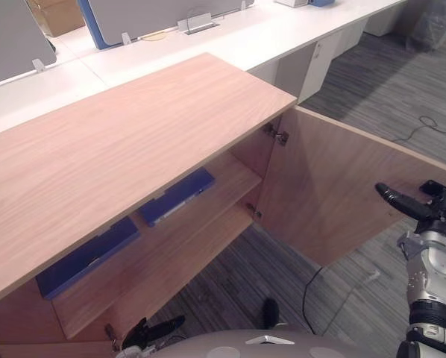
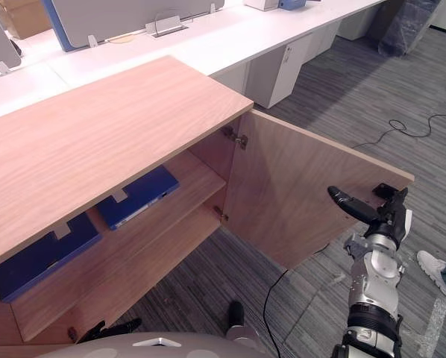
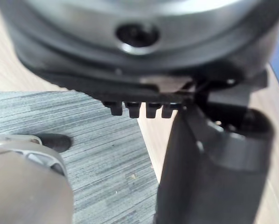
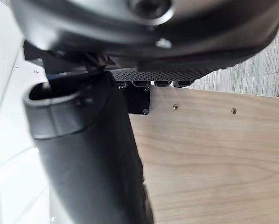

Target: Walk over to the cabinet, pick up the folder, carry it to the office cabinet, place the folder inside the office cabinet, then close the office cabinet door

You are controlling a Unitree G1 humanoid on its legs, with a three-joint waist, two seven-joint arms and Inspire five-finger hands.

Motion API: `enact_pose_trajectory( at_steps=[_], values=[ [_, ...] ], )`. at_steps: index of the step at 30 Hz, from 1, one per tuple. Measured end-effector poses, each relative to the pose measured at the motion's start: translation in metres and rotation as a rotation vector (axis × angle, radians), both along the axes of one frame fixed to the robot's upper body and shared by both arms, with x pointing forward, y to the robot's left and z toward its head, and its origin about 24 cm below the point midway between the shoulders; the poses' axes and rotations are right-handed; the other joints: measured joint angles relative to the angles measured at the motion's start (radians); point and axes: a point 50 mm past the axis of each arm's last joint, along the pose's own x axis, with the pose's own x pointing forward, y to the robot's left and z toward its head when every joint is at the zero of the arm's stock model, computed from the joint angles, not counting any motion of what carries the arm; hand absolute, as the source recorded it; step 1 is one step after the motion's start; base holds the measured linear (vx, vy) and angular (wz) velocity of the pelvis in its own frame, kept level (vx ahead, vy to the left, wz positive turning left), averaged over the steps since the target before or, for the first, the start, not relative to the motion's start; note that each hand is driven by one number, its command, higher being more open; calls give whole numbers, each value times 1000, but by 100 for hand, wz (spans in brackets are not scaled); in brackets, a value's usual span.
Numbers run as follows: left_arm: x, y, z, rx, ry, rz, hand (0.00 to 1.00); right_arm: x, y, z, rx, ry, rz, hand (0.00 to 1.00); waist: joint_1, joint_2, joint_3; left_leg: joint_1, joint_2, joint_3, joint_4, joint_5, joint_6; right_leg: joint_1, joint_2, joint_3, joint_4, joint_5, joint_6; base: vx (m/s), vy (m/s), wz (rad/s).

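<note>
The wooden office cabinet (image 1: 126, 134) stands with its door (image 1: 335, 194) swung wide open to the right. On its upper shelf lie two blue folders, one (image 1: 177, 195) near the middle and another (image 1: 85, 257) further left. My right hand (image 1: 424, 209) is at the door's free edge, its thumb stretched out across the inner face (image 4: 214, 154) and its fingers straight. It holds nothing. My left hand (image 1: 152, 332) hangs low in front of the cabinet's bottom shelf, open and empty.
White desks (image 1: 230, 37) with grey partition screens run behind the cabinet, and a white pedestal unit (image 2: 271, 71) stands under them. Grey carpet (image 2: 357, 112) spreads to the right, with a black cable (image 2: 402, 127) on it. A person's shoe (image 2: 439, 270) shows at the far right.
</note>
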Motion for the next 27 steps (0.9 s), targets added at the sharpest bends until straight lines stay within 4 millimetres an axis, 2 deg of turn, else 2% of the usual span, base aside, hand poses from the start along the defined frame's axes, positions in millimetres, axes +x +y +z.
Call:
enact_pose_trajectory(
  at_steps=[12,14,17,19,20,21,22,23,24,25,26,27],
  values=[
    [-4,-2,-1,-20,17,-44,100,24,4,16,-17,31,222,100,-36,9,7,-13,3,-15,4,0,0,-29,3,27,0,7,0,-41,-33,-8],
    [-6,-4,-2,-38,26,-53,100,28,5,22,-79,109,347,100,-64,8,9,-16,6,-14,6,0,0,-35,7,31,0,9,-1,-48,-56,-14],
    [-10,-6,-4,-61,42,-88,100,19,3,32,-211,270,515,100,-72,4,12,-16,15,-11,18,0,-1,-39,20,46,0,9,-1,-34,-58,-23],
    [-14,-7,-5,-85,61,-119,100,16,14,45,-329,409,731,100,-88,1,13,-19,20,3,24,1,-1,-59,38,58,0,8,0,-57,-94,-48],
    [-15,-7,-5,-89,65,-123,100,16,18,47,-351,443,785,100,-94,-2,11,-23,24,8,30,1,-1,-64,43,60,0,8,0,-100,-151,-58],
    [-14,-6,-5,-99,69,-131,100,14,29,48,-380,536,922,100,-97,15,9,-32,57,27,41,0,1,-77,71,61,15,-1,-2,-98,-168,-45],
    [-13,-8,-5,-103,65,-134,100,13,32,48,-386,579,978,100,-94,30,11,-38,81,27,40,-22,2,-107,87,54,74,-9,-37,-62,-161,-42],
    [-7,-1,-3,-83,47,-141,100,6,41,40,-368,666,1094,100,-85,0,6,-42,88,21,52,-45,-19,-138,100,60,147,-49,-60,-11,-105,-23],
    [-5,0,-3,-80,48,-142,100,1,47,32,-342,709,1157,100,-76,6,6,-47,93,19,49,-39,-11,-125,109,56,112,-39,-49,-1,-125,-14],
    [-1,-1,-3,-85,40,-157,100,-6,60,23,-298,763,1277,100,-68,-17,-2,-51,97,16,37,-30,9,-88,122,44,20,-16,-33,-65,-165,-17],
    [6,-2,-3,-85,26,-192,100,-12,75,17,-261,780,1389,100,-48,-6,3,-66,106,18,19,-26,48,-102,132,29,8,-22,-29,-85,-180,-11],
    [9,-3,-2,-86,18,-200,100,-15,84,13,-236,779,1445,100,-40,7,8,-71,124,13,17,-27,44,-117,135,25,45,-20,-60,12,-112,15]
  ],
)
